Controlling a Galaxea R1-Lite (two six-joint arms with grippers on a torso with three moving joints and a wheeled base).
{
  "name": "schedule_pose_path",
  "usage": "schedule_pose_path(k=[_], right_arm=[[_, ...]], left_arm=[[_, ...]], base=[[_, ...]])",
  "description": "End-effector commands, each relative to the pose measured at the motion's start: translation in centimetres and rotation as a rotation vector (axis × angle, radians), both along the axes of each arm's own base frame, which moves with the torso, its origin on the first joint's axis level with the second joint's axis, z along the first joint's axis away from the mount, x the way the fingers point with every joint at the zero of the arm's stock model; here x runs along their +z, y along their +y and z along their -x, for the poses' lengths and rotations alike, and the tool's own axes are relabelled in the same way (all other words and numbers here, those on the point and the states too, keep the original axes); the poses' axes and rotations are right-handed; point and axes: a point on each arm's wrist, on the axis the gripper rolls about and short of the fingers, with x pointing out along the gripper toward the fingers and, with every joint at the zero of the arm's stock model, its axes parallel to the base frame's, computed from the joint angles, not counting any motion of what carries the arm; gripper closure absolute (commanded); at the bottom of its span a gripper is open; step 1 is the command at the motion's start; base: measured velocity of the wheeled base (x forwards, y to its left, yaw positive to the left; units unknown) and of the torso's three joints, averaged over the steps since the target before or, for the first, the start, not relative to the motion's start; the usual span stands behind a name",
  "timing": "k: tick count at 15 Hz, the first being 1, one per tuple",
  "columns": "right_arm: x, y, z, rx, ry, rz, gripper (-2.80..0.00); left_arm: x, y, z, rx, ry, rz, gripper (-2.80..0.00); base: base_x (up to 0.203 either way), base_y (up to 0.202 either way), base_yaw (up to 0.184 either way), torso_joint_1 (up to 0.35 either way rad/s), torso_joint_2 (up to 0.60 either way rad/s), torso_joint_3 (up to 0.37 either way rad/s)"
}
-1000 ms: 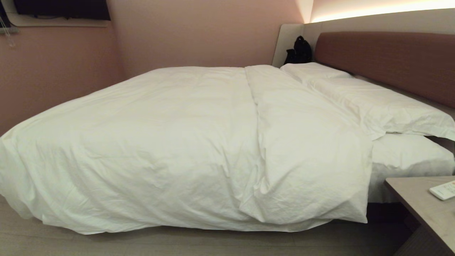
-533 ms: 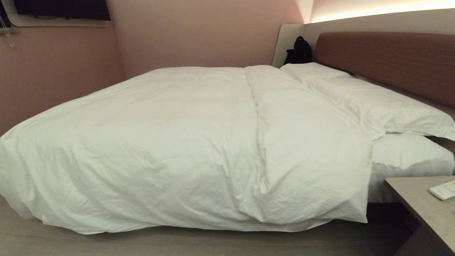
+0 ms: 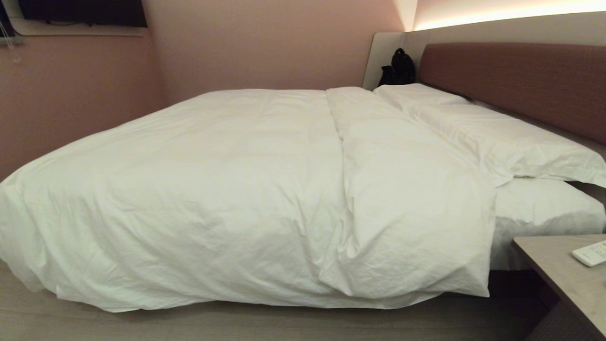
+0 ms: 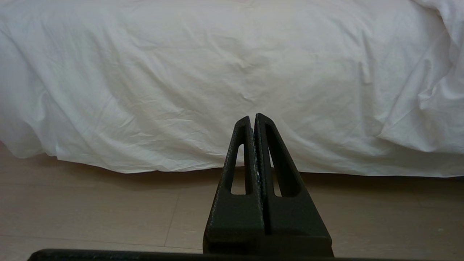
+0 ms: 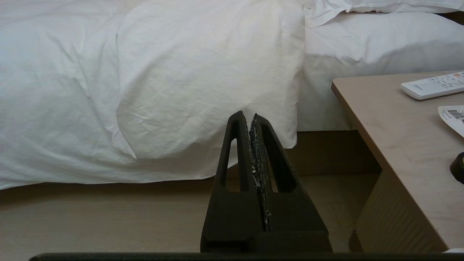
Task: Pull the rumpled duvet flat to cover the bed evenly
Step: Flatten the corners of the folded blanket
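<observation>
duvet (image 3: 227,189) spread over bed (image 3: 544,208), near edge hanging to floor, folded band beside pillows (image 3: 497,137) | left claw (image 4: 252,117) pressed closed, empty, short of duvet | right claw (image 5: 248,116) closed, empty, beside tabletop (image 5: 398,127)

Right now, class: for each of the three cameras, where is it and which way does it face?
Head view: high, facing the duvet across the bed; no robot parts show.
Left wrist view: low, behind the shut left gripper, facing the duvet's hanging edge.
Right wrist view: low, behind the shut right gripper, facing duvet and bedside table.
Shared: the duvet.
</observation>
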Motion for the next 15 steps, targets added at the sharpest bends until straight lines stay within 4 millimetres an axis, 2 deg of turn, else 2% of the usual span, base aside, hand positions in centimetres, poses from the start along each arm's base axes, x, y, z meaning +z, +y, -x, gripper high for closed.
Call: schedule_pose_path(k=[1, 15], right_arm=[[0.0, 0.0, 0.0, 0.0, 0.0, 0.0, 0.0], [0.0, 0.0, 0.01, 0.0, -0.001, 0.0, 0.0]], left_arm=[[0.0, 0.0, 0.0, 0.0, -0.001, 0.0, 0.0], [0.0, 0.0, 0.0, 0.0, -0.001, 0.0, 0.0]], base=[[0.0, 0.0, 0.0, 0.0, 0.0, 0.0], [0.0, 0.0, 0.0, 0.0, 0.0, 0.0]])
